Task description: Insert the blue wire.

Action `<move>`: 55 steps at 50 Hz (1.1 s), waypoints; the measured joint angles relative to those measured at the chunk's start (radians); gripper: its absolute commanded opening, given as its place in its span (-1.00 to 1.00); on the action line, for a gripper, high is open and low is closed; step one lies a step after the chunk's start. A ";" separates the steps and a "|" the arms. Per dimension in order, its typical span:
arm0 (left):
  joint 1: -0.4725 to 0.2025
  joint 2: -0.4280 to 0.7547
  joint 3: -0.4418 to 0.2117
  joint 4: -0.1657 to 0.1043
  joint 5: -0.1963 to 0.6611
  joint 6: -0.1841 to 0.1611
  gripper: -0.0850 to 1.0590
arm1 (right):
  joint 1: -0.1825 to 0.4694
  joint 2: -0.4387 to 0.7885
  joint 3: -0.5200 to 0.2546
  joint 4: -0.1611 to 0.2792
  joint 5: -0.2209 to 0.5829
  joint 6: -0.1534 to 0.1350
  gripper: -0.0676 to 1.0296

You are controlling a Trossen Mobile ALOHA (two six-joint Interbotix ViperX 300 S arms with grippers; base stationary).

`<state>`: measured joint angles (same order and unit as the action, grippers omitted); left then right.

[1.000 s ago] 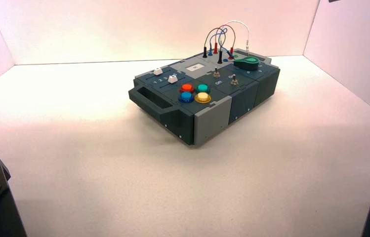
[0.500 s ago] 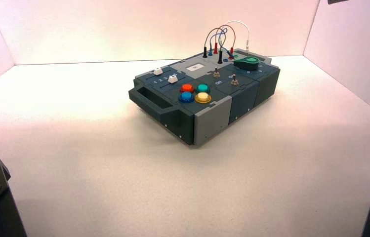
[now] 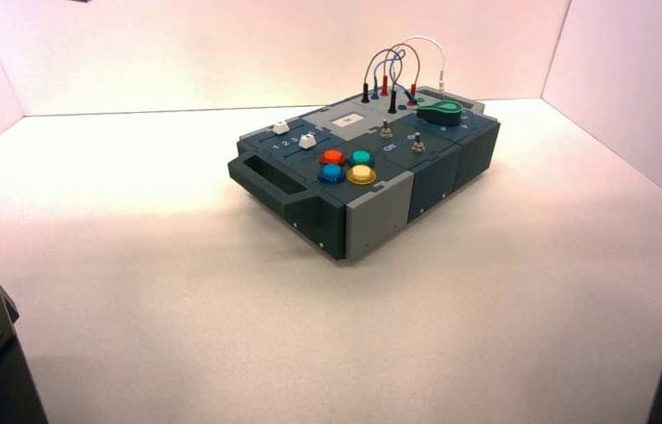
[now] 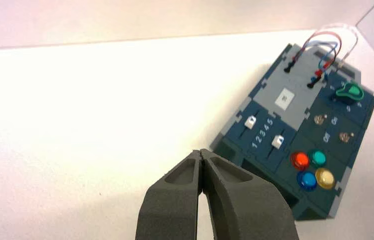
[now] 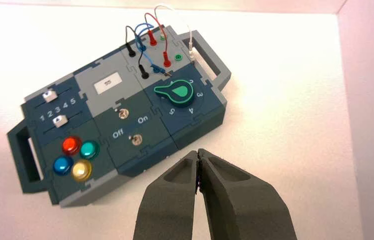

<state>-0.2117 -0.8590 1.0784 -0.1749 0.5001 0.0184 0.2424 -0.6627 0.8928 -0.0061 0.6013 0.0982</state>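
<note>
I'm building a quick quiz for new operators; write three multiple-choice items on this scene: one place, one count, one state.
1. Where is the green knob?
A) beside the sliders
B) on the carry handle
C) near the wires

2. How many round push buttons are there?
A) two
B) four
C) six

3. How are the blue wire's plugs?
A) one seated, one loose
B) both seated
C) both held by grippers

1: C, the green knob sits by the wires' sockets.
2: B, red, green, blue and yellow show.
3: A, one blue plug stands upright; the other lies tilted, its metal tip bare.
</note>
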 measured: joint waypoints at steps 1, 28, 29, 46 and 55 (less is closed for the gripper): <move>-0.006 0.005 -0.003 0.000 0.005 0.000 -0.90 | 0.000 0.020 -0.009 0.002 0.000 0.000 -0.92; -0.123 0.032 -0.083 0.000 0.106 0.000 -0.90 | -0.058 0.511 -0.287 0.005 -0.028 0.002 -0.91; -0.123 0.032 -0.084 0.000 0.107 0.000 -0.90 | -0.060 0.514 -0.288 0.006 -0.028 0.002 -0.92; -0.133 0.104 -0.094 -0.008 0.117 0.002 -0.90 | -0.091 0.701 -0.420 0.006 -0.046 0.002 -0.91; -0.164 0.193 -0.123 -0.015 0.114 0.002 -0.90 | -0.091 0.770 -0.469 0.008 -0.037 0.002 -0.91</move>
<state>-0.3758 -0.6657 0.9557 -0.1902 0.6136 0.0199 0.1519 0.1074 0.4234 0.0015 0.5645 0.0997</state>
